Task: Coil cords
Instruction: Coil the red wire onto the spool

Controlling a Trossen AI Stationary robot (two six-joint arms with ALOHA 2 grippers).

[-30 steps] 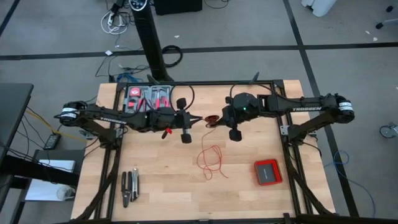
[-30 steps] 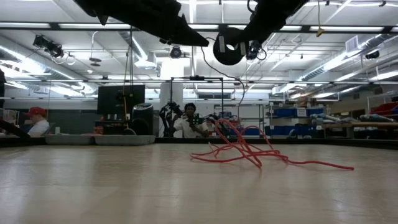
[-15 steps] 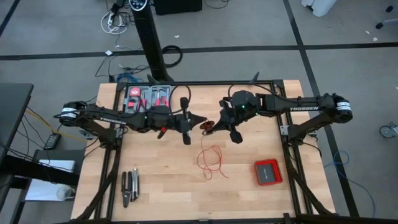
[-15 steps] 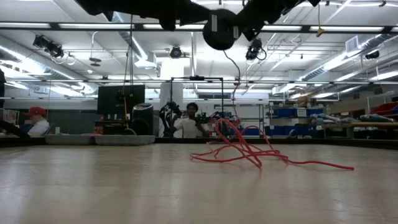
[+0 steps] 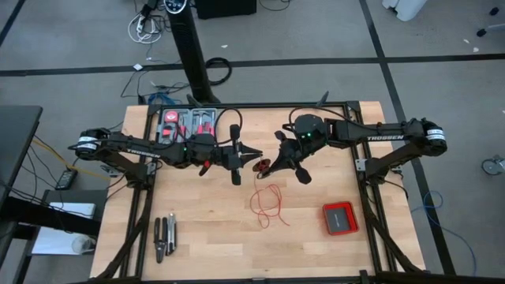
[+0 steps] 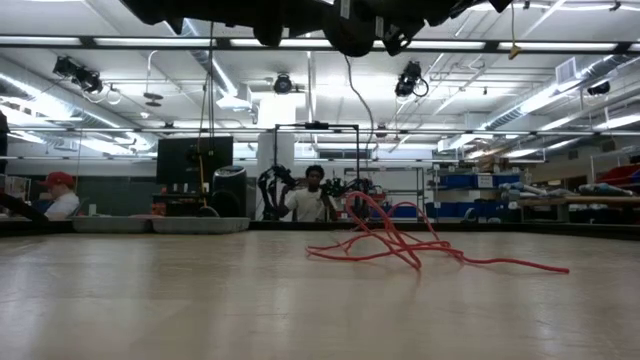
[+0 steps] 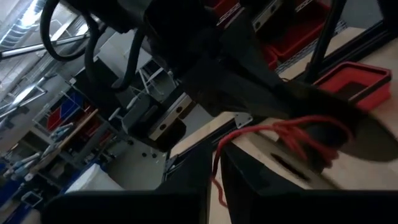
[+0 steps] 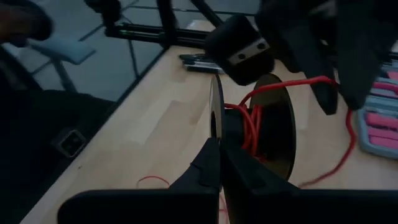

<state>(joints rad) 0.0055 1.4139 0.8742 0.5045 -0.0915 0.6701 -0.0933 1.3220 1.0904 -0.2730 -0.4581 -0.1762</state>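
I see the red wire (image 5: 268, 201) partly wound on a black spool (image 8: 249, 134) held above the counter (image 5: 205, 229) middle, its slack looped below. My right tool (image 5: 272, 162) is clamped on the spool; my left tool (image 5: 254, 155), jaws nearly together, guides the strand. Next, I judge, another wrap.

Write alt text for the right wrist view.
The right gripper, shut, pinches the rim of a small black spool wound with thin red wire above the wooden table. The left gripper reaches in beside the spool, where the wire leads off.
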